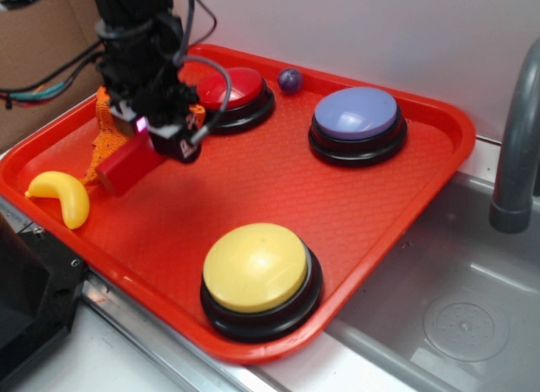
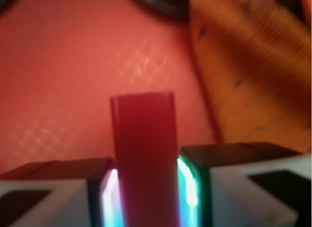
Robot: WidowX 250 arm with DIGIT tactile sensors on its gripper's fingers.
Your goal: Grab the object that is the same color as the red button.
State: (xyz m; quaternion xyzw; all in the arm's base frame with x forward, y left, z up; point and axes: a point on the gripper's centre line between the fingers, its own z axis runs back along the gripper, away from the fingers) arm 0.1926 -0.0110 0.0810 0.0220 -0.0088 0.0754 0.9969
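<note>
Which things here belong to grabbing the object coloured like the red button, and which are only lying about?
Belong to the job:
- long red rectangular block, held
- round red dome button on black base
- gripper, shut on the block

Lying about:
- orange knitted cloth
- yellow plastic banana
- yellow dome button
- blue-purple dome button
- small purple ball
- red plastic tray

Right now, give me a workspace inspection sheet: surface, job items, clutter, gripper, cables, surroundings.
Surface: red tray on a counter.
Job's things: red block between the fingers; red button at the tray's back.
Clutter: orange cloth, yellow banana, purple ball, blue button, yellow button.
Grippers: gripper shut on the block, fingers on both its sides.
Cables: black cables loop off the arm.
Surroundings: steel sink, grey faucet, cardboard box.
</note>
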